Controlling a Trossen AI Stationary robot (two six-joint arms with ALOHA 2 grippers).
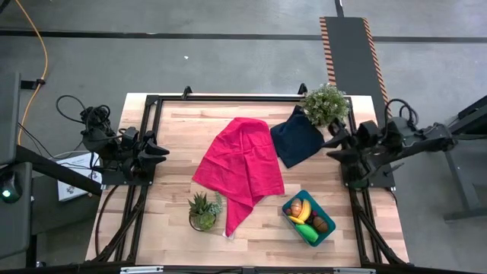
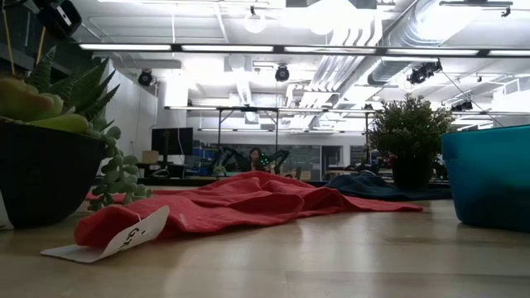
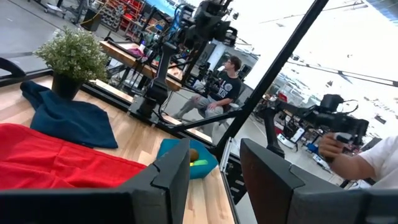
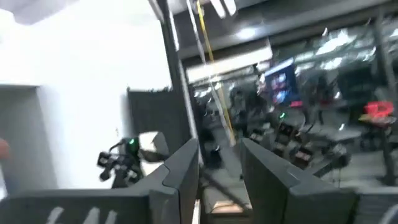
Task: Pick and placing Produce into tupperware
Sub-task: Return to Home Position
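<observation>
The teal tupperware [image 1: 291,205] stands near the table's front right. Inside it lie Produce pieces: yellow bananas [image 1: 303,211], an orange piece [image 1: 295,205], a green piece [image 1: 308,233] and a brown piece [image 1: 321,224]. The tub also shows in the low view [image 2: 489,174] and the left wrist view [image 3: 171,149]. My left gripper [image 1: 161,148] [image 3: 214,149] hangs open at the table's left edge, pointing level across the table, with nothing between its fingers. My right gripper [image 1: 332,146] [image 4: 219,146] stands open at the right edge, above the table, also empty.
A red cloth [image 1: 240,171] lies spread over the table's middle, with a white tag [image 2: 124,236] at its near end. A navy cloth [image 1: 297,137] lies behind it. One potted plant [image 1: 326,103] stands at the far right, another [image 1: 204,209] at the near centre-left. People show beyond the table.
</observation>
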